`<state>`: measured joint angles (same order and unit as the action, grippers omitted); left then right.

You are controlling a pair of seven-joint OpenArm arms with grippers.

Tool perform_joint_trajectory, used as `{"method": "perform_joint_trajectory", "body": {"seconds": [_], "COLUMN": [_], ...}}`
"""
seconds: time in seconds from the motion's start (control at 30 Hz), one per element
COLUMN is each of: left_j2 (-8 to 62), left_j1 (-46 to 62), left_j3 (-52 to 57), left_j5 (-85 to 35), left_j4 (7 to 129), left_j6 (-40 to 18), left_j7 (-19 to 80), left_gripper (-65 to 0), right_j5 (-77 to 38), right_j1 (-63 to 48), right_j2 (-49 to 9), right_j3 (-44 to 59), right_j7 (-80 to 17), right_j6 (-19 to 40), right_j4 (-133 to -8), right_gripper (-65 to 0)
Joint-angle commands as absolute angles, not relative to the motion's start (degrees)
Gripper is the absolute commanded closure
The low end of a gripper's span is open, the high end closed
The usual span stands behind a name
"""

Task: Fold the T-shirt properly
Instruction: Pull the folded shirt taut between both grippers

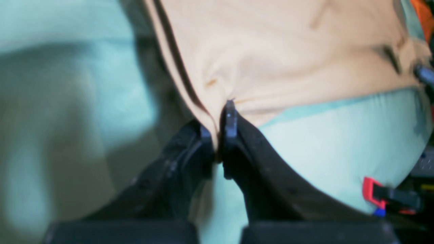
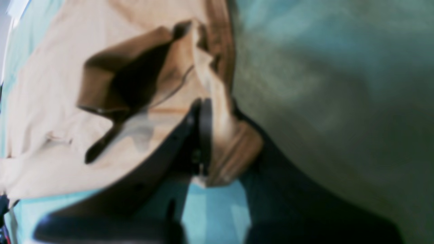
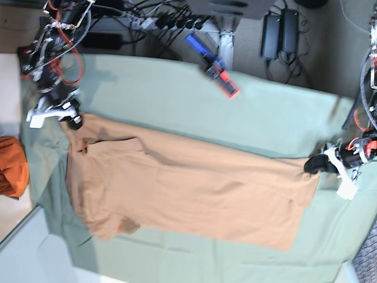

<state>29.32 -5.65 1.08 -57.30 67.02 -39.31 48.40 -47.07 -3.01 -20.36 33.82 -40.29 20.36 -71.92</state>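
The peach T-shirt [image 3: 188, 188] lies stretched across the pale green table cloth, folded lengthwise, a sleeve folded near its left end. My left gripper [image 3: 312, 165] is at the shirt's right end and is shut on its edge; the left wrist view shows the cloth [image 1: 271, 54] pinched between the black fingers [image 1: 230, 118]. My right gripper [image 3: 73, 121] is at the shirt's upper left corner, shut on a bunched fold of the T-shirt [image 2: 40, 101] beside a finger [image 2: 203, 125]. Both views are blurred.
The green table cloth [image 3: 177, 100] covers the table. A darker orange cloth bundle [image 3: 12, 166] sits at the left edge. A blue and red tool [image 3: 213, 65] lies at the back edge. Cables and power bricks [image 3: 277, 26] lie on the floor behind.
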Motion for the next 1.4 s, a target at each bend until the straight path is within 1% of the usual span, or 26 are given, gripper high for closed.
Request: {"method": "perform_joint_trajectory", "body": {"seconds": [0.0, 0.13, 0.3, 0.5, 0.63, 0.8, 1.03, 1.17, 1.37], "left_j2": [30.96, 32.75, 34.33, 35.11, 35.44, 35.42, 36.18, 37.69, 37.98], "left_j1": [-5.28, -0.36, 3.99, 7.81, 11.03, 14.94, 17.78, 19.09, 19.22], "left_j3": [1.52, 1.52, 1.54, 1.54, 1.67, 4.34, 11.11, 11.38, 11.4], "left_j5": [-58.08, -58.08, -58.08, -59.64, -60.38, -60.16, -61.19, -62.65, -63.4], "left_j4": [69.41, 74.3, 76.73, 79.59, 83.9, 87.94, 88.6, 88.62, 88.77], "left_j6": [-40.0, -40.0, -40.0, -40.0, -40.0, -40.0, -40.0, -40.0, -40.0], "left_j7": [47.88, 47.88, 47.86, 49.08, 49.82, 49.98, 50.0, 50.04, 50.89], "left_gripper": [0.0, 0.0, 0.0, 0.0, 0.0, 0.0, 0.0, 0.0, 0.0], "right_j5": [-47.35, -47.81, -47.79, -47.57, -47.59, -47.57, -47.57, -47.57, -47.53], "right_j1": [-3.55, -7.4, -13.67, -19.79, -22.61, -24.62, -24.77, -24.77, -24.77], "right_j2": [-22.11, -23.07, -23.16, -23.16, -23.18, -23.18, -24.18, -25.41, -27.57], "right_j3": [34.15, 34.15, 34.15, 34.15, 34.17, 34.2, 34.76, 34.81, 35.16], "right_j7": [-40.38, -40.62, -40.58, -40.56, -40.56, -40.58, -40.6, -40.6, -40.99], "right_j6": [23.92, 23.99, 24.01, 24.01, 23.99, 23.99, 24.01, 24.01, 24.01], "right_j4": [-73.28, -76.44, -82.72, -88.07, -89.78, -90.83, -90.91, -90.91, -90.91], "right_gripper": [0.0, 0.0, 0.0, 0.0, 0.0, 0.0, 0.0, 0.0, 0.0]}}
